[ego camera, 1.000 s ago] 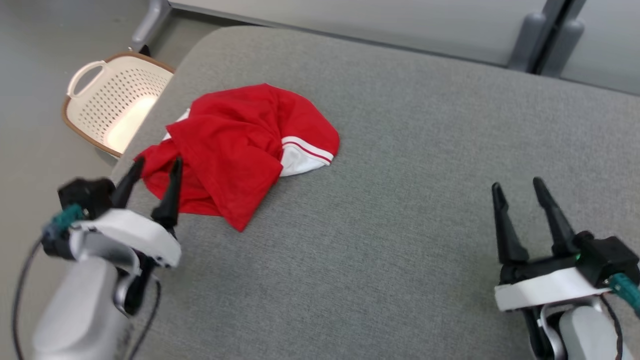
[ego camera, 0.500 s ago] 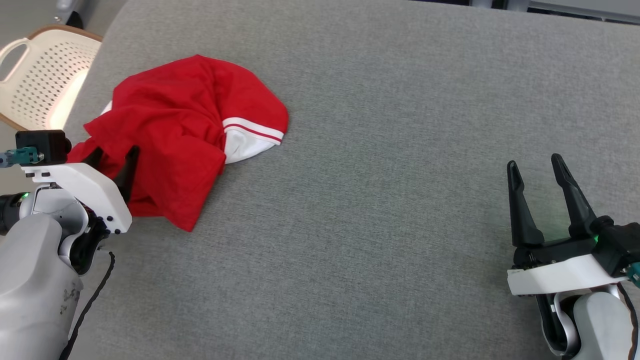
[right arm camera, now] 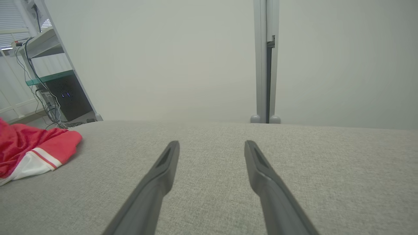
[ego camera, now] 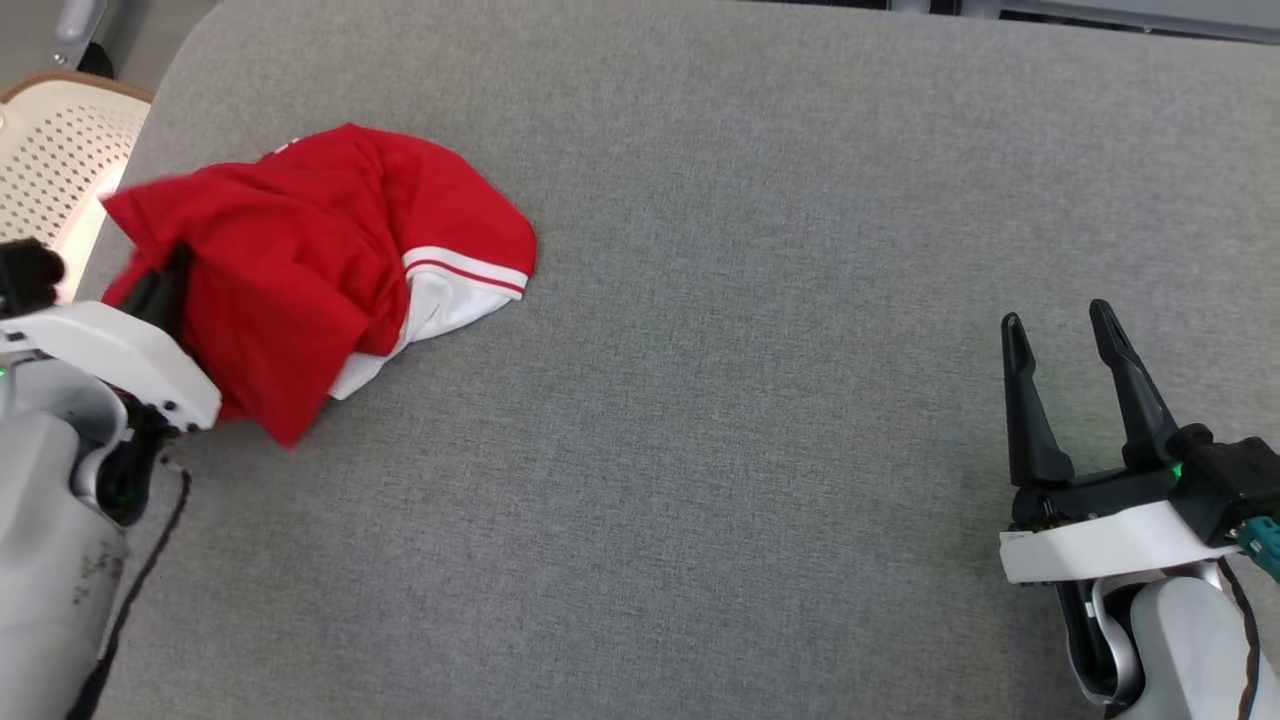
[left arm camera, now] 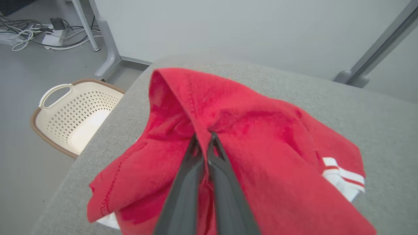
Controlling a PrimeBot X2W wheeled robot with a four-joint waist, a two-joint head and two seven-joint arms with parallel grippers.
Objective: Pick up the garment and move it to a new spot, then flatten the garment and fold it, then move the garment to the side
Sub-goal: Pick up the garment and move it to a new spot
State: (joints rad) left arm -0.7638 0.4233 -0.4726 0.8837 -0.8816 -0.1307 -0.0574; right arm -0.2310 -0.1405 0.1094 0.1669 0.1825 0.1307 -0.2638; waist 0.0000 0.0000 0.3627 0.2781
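Observation:
The garment is a crumpled red shirt with a white, red-striped sleeve, lying at the left of the grey padded surface. In the left wrist view my left gripper is shut, pinching a fold of the garment, and the cloth is lifted into a peak over the fingertips. In the head view most of those fingers show against the red cloth. My right gripper stands open at the lower right, far from the shirt, with nothing between its fingers. The garment shows at the left edge of the right wrist view.
A cream perforated basket with handles stands on the floor beside the surface's left edge. Grey frame posts and a wall rise behind the far edge. Cables lie on the floor further back.
My left gripper has shut on the garment's near-left part and raised it, pulling the cloth up and left. The head camera has shifted. The right gripper stays open and has moved a little.

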